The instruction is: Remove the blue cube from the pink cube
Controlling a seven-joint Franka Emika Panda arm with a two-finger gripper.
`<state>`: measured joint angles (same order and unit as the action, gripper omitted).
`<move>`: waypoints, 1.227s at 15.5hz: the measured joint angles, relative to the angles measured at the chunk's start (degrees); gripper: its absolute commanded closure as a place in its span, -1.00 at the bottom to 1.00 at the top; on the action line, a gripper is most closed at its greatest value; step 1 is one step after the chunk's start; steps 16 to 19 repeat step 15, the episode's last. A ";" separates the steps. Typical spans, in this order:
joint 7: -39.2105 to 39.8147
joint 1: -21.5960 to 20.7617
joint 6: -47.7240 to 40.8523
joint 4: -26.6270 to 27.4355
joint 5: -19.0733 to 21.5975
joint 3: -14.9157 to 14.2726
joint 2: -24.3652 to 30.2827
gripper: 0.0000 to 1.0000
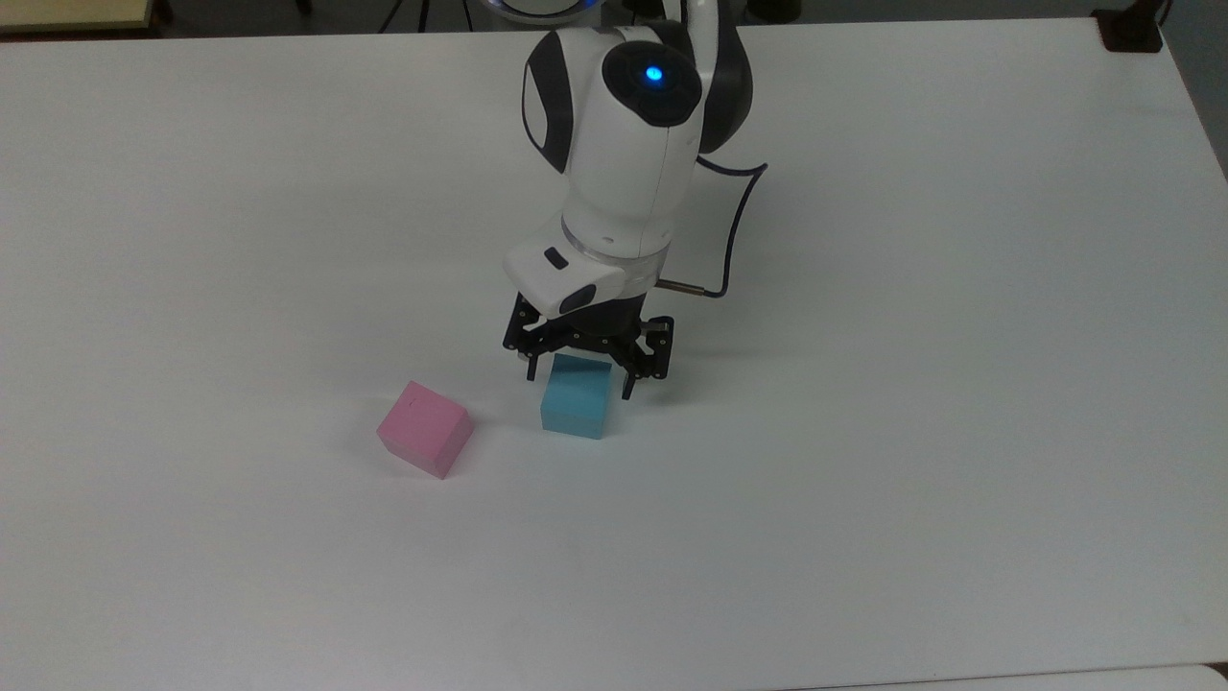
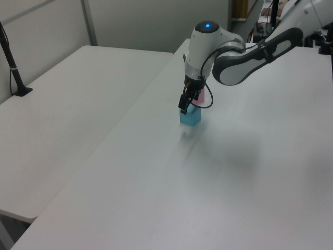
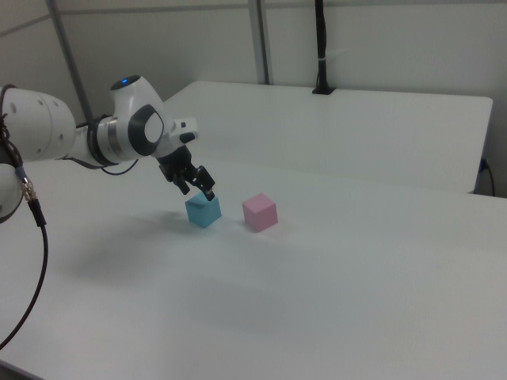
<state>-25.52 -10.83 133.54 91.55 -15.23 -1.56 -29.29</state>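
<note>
White desk (image 1: 911, 403) spreads bare and flat under everything, with a second pale desk (image 3: 356, 119) butted up behind it and a dark post (image 3: 321, 47) clamped at that one's far edge. On the near surface the blue cube (image 1: 577, 395) sits flat on its own base, well off the pink cube (image 1: 425, 429), which lies apart to the top view's left, turned a little askew. A clear strip of desk separates the two, so the unstacking reads as done. The gripper (image 1: 581, 369) hangs just above the blue cube with its fingers spread wider than the cube and touching neither side, which suggests a release: the cube stands by itself and needs no hold. In the right view the blue cube (image 3: 203, 210) lies to the right view's left of the pink cube (image 3: 260, 212), the gripper (image 3: 200, 188) poised just over its top. A straight lift looks like the safest retreat, since a sideways drift could nudge the cube.
</note>
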 measured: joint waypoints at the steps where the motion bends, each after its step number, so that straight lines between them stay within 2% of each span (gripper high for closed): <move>1: 0.00 -0.13 -1.82 -0.10 0.00 0.13 0.78 -1.00; 6: 1.06 -1.56 -13.38 -1.05 0.86 0.29 7.04 -1.00; 9: 9.51 -0.68 -22.73 -1.45 6.88 0.09 13.17 -1.00; 11: 15.08 1.57 -29.66 -1.53 10.80 -0.02 18.21 -1.00; 13: 17.63 3.54 -34.48 -1.27 12.61 -0.07 22.32 -1.00; 15: 18.30 4.25 -36.41 -0.76 12.98 -0.08 24.39 -1.00; 19: 18.30 4.25 -36.41 -0.76 12.98 -0.08 24.39 -1.00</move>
